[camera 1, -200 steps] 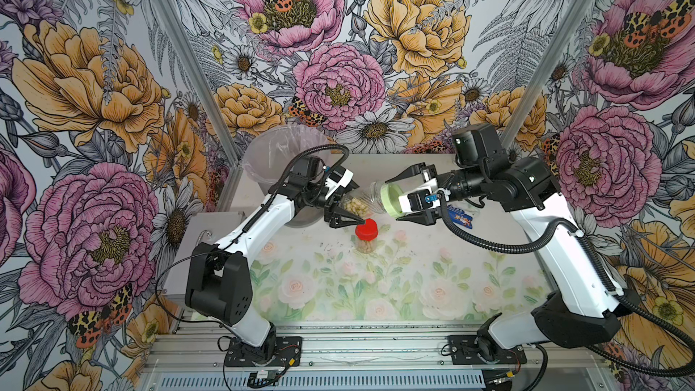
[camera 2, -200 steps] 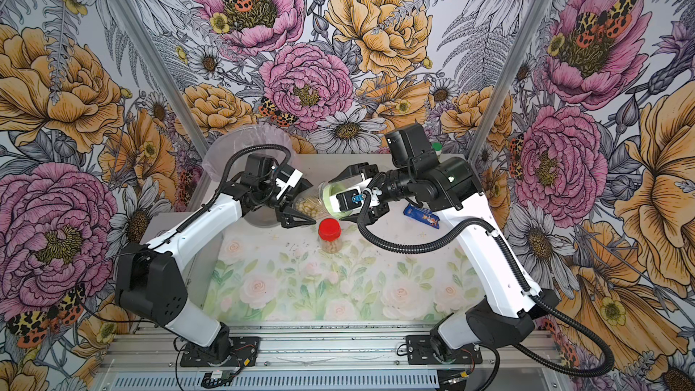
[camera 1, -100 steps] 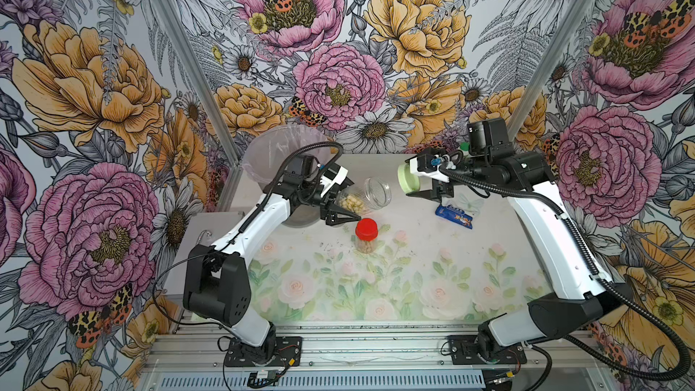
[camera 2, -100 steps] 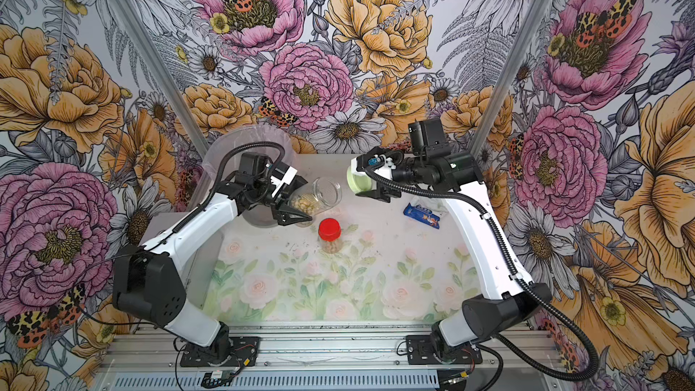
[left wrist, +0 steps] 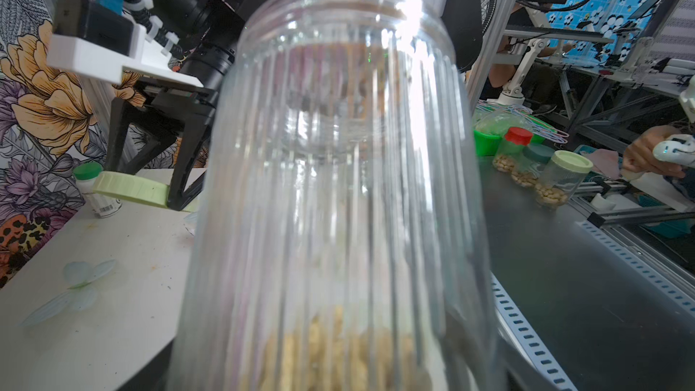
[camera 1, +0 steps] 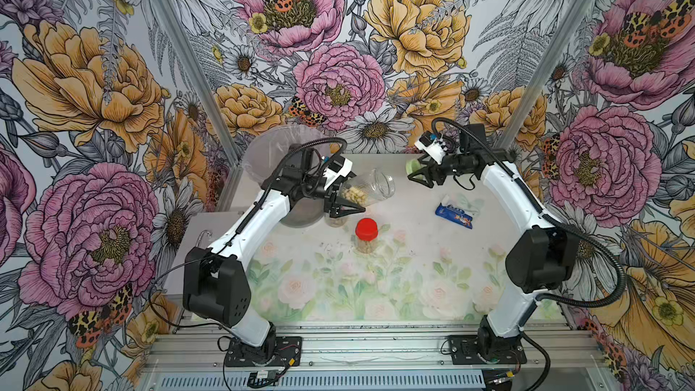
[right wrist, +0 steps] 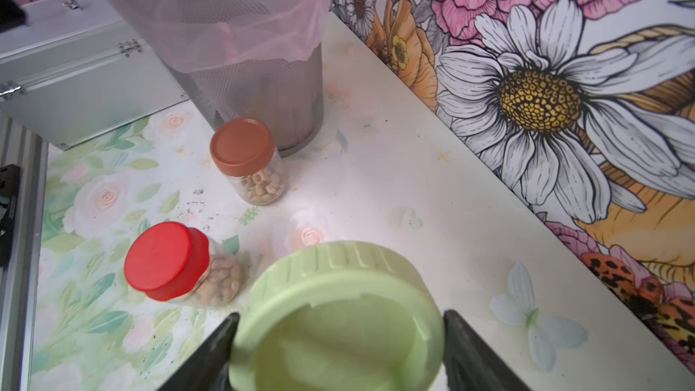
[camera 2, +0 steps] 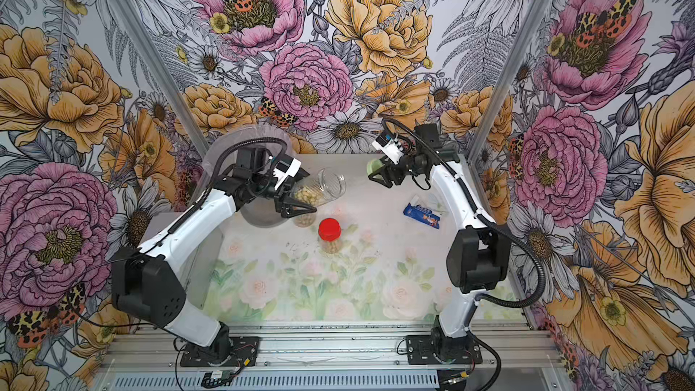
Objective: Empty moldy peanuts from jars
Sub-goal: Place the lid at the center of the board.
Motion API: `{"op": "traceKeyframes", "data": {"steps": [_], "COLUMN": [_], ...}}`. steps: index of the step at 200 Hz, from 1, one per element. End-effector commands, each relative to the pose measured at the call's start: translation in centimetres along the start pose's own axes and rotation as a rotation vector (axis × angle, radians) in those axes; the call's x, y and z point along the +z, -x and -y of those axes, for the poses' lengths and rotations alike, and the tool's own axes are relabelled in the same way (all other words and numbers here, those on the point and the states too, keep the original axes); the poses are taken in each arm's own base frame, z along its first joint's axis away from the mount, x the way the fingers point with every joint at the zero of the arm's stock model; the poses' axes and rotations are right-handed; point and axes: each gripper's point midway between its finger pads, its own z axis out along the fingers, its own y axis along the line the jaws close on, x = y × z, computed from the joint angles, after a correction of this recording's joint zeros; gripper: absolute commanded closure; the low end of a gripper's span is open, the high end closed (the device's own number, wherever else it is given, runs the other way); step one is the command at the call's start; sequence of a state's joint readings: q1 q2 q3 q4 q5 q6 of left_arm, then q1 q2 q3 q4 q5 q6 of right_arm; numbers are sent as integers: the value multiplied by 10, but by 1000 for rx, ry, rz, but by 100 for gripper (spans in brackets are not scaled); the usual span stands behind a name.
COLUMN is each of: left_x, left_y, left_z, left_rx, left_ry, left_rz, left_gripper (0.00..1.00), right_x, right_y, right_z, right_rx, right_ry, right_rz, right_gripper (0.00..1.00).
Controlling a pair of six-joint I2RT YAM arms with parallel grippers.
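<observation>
My left jaws grasp the opened jar (camera 1: 370, 191), tilted above the desk (camera 1: 413, 257), peanuts (camera 1: 353, 194) unpoured; my right jaws clench a green lid (camera 1: 412, 164). The red jar (camera 1: 366, 235) and brown jar (right wrist: 248, 159) stand capped, full.

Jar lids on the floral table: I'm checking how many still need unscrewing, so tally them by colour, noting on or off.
Red round plastic lid, on: 1
Brown round plastic lid, on: 1
Light green round plastic lid, off, in the right hand: 1
Total: 3
</observation>
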State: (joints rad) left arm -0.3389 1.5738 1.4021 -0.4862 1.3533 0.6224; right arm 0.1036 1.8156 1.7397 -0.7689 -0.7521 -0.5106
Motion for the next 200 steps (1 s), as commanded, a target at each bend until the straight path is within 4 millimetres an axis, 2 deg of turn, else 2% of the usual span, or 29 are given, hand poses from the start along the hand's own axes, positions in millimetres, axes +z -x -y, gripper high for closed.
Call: {"op": "traceKeyframes", "data": {"steps": [1, 43, 64, 94, 121, 200], "left_x": [5, 16, 19, 21, 11, 11], "left_y": [19, 17, 18, 20, 30, 28], "left_z": [-4, -20, -29, -50, -66, -81], "left_rx": [63, 47, 49, 25, 19, 6], "left_ry": [33, 54, 71, 126, 175, 288], "left_rz": [-12, -38, -43, -17, 89, 103], "left_gripper": [100, 100, 100, 100, 99, 97], "right_x": [5, 17, 18, 24, 29, 39], "right_y": [5, -26, -41, -56, -66, -111], "right_z": [37, 103, 121, 129, 129, 136], "right_rx": [155, 424, 506, 571, 592, 801], "right_ry": [-109, -292, -355, -365, -362, -428], "right_rz": [45, 31, 27, 26, 14, -46], "right_gripper": [37, 37, 37, 37, 37, 37]}}
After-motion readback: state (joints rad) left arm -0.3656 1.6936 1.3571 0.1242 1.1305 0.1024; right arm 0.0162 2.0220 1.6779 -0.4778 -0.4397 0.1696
